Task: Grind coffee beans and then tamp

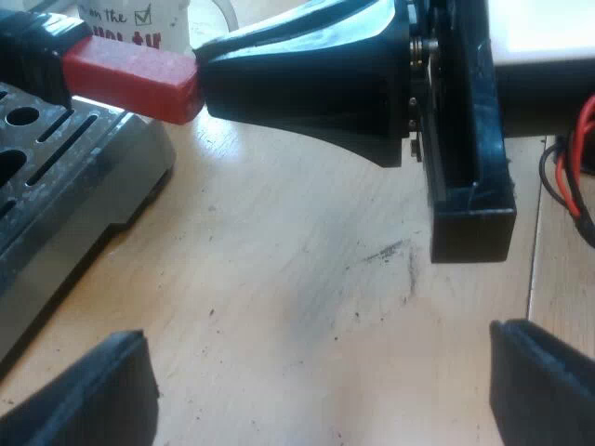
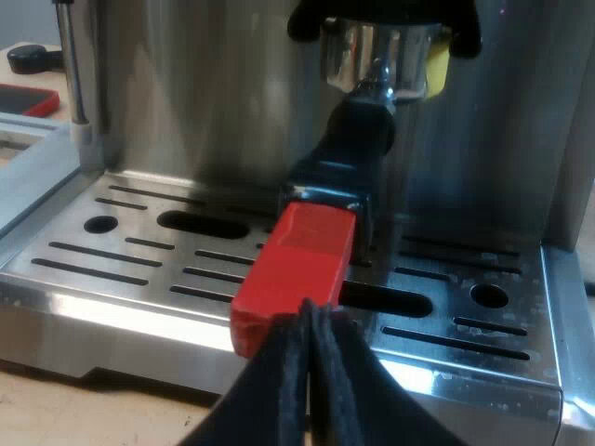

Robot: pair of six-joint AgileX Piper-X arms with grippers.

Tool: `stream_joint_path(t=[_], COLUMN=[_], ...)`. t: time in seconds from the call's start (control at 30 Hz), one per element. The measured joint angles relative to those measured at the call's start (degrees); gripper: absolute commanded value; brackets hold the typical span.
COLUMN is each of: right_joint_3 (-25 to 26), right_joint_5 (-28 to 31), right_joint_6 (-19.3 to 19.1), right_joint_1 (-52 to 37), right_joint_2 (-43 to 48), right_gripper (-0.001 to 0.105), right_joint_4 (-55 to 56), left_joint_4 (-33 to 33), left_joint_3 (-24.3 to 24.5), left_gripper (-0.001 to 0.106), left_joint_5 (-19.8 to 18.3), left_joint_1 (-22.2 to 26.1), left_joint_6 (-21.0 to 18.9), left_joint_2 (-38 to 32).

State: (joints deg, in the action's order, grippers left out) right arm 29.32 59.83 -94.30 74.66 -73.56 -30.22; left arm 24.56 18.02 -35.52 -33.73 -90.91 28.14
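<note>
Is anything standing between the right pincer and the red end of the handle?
Nothing visible does. The right pincer, shut, sits directly at the handle's red end; the holder is locked into the machine.

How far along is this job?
Done: the metal holder with dark, red-ended handle sits in the steel espresso machine's front. In hand: the right gripper, shut, is at the red end. To do: tamping, perhaps grinding; the left gripper hangs open over the wooden table.
</note>
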Motion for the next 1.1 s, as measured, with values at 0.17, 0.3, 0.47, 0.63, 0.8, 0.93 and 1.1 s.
stream_joint_path(t=[0.17, 0.3, 0.47, 0.63, 0.8, 0.93, 1.1], right_joint_3=[-0.5, -0.6, -0.6, -0.2, 0.1, 0.1, 0.1], right_joint_5=[-0.8, -1.4, -1.8, -0.9, 1.2, 2.7, 2.7], right_joint_6=[-0.1, -0.4, 0.7, 4.4, 5.7, 5.8, 7.0], right_joint_1=[-1.0, -1.1, -1.3, -1.1, 0.2, 2.4, 5.7], right_joint_2=[0.0, 0.0, 0.0, 0.0, 0.0, 0.0, 0.0], right_gripper=[0.004, 0.004, 0.004, 0.004, 0.011, 0.04, 0.061], right_joint_4=[0.0, 0.0, 3.3, 6.6, 8.0, 10.2, 12.9], left_joint_4=[0.0, 0.0, 0.0, 0.0, 0.0, 0.3, 2.4], left_joint_3=[0.0, 0.0, 0.0, 0.0, 0.2, 1.1, 1.9], left_gripper=[0.075, 0.075, 0.075, 0.075, 0.075, 0.075, 0.075], left_joint_5=[0.0, 0.0, 0.0, 0.0, 0.0, 0.0, 0.0], left_joint_1=[0.0, 0.0, 0.0, 0.0, 0.0, 0.0, 0.0], left_joint_6=[0.0, 0.0, 0.0, 0.0, 0.0, 0.0, 0.0], left_joint_2=[0.0, 0.0, 0.0, 0.0, 0.0, 0.0, -1.7])
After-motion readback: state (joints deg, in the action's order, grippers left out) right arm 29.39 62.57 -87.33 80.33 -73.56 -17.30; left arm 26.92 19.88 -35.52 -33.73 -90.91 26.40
